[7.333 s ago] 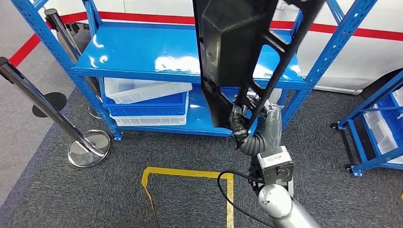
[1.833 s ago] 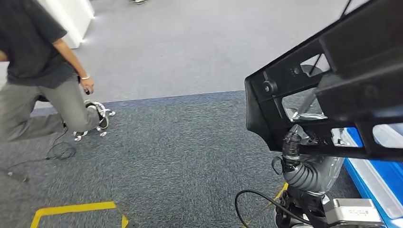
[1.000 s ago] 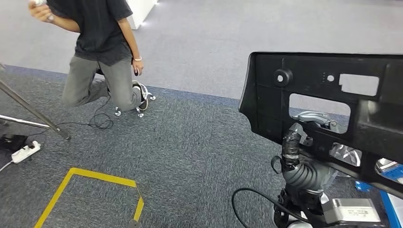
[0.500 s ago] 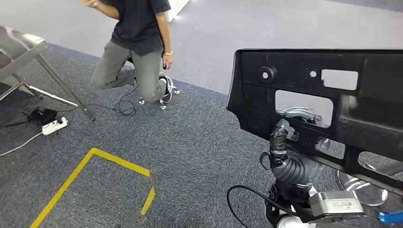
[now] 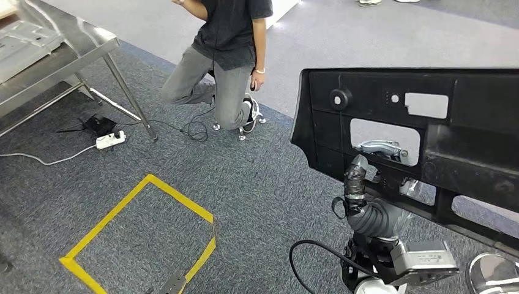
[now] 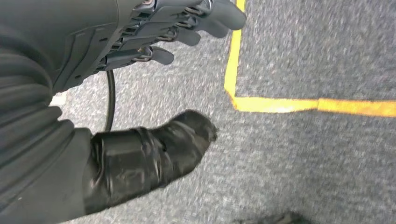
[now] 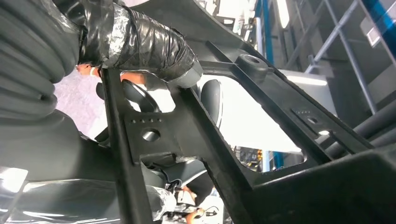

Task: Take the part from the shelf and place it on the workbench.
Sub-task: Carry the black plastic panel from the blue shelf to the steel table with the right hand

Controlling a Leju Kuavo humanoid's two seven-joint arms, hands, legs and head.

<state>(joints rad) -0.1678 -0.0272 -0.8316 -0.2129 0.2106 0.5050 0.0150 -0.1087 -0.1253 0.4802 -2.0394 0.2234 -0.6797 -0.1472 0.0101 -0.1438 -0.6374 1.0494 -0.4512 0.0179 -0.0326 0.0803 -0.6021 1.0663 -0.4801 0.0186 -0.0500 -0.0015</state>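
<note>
A large black plastic part (image 5: 428,135) with cut-out windows is held up in front of me, and my right hand (image 5: 370,184) grips its lower bar. In the right wrist view the taped thumb (image 7: 140,44) presses on the part's frame (image 7: 196,135). The steel workbench (image 5: 55,58) stands at the far left, a light tray on its top. My left hand (image 6: 154,84) hangs over the carpet with its fingers apart and nothing in it.
A person (image 5: 226,61) kneels on the carpet beyond, close to the bench's leg. A power strip (image 5: 110,139) and cables lie under the bench. A yellow taped square (image 5: 141,239) marks the floor in front of me. A chrome stanchion base (image 5: 492,272) sits at lower right.
The whole view has swung left as I turn: the shelf is gone, and the person and then the workbench have come into the picture. The part stays in my right hand.
</note>
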